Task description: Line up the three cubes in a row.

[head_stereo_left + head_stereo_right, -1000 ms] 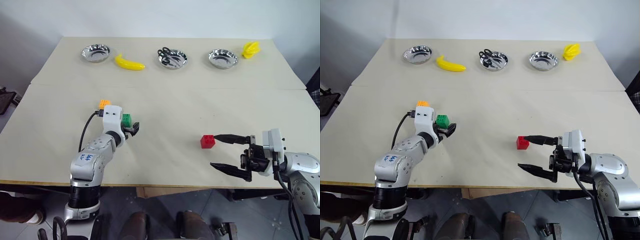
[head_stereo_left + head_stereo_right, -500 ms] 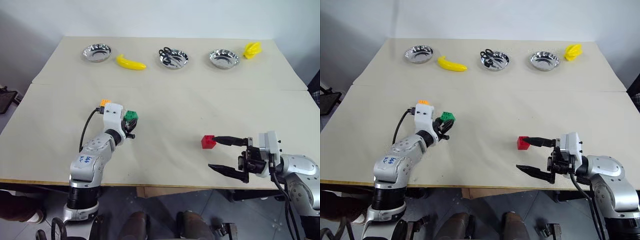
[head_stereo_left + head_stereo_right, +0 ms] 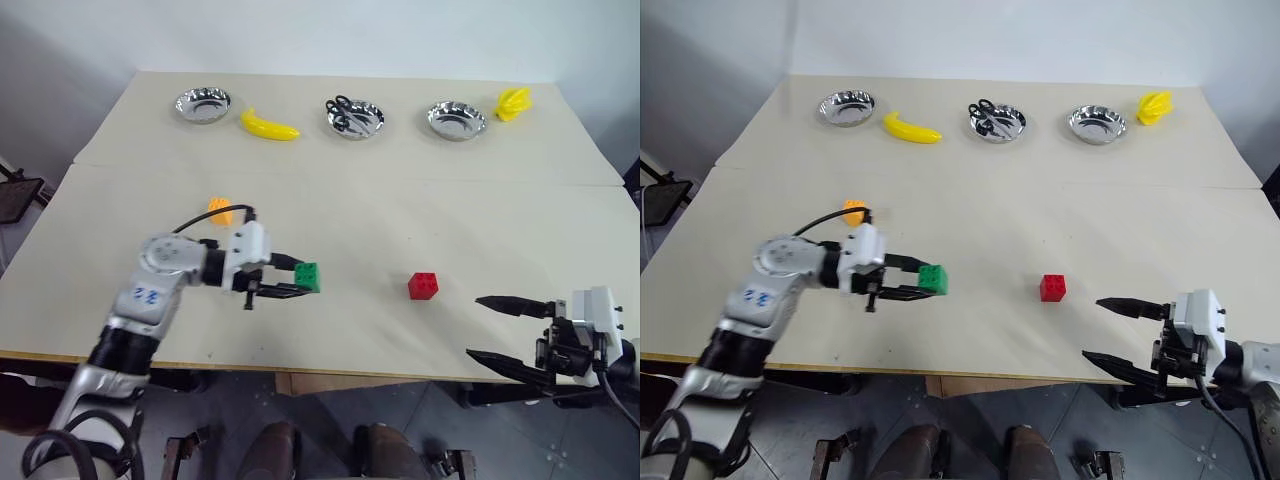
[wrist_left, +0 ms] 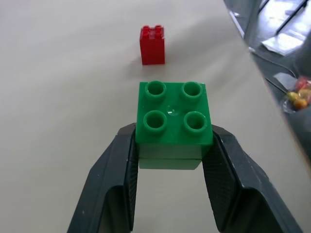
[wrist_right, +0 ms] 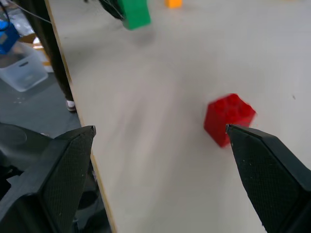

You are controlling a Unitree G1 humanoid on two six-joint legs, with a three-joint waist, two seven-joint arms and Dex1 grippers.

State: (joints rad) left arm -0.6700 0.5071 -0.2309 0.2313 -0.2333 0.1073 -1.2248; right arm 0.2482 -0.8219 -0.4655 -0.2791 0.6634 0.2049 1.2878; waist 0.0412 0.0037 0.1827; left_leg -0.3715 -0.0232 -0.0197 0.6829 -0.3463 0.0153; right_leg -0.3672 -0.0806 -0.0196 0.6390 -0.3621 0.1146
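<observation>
Your left wrist view hides the flanks of the green cube [image 4: 174,118] behind the two black fingers [image 4: 115,180] clamped on it, and the lower frame edge cuts those fingers off. In your right wrist view the red cube [image 5: 226,118] is smeared by blur, with one corner behind a fingertip [image 5: 265,167]; the green cube and the orange cube [image 5: 173,3] are cropped. The dark item in the middle steel bowl [image 3: 355,117], near the tabletop's far edge, is a pair of scissors.

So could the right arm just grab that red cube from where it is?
Probably yes: the right gripper is open, the red cube stands alone on bare table, nothing between them.
</observation>
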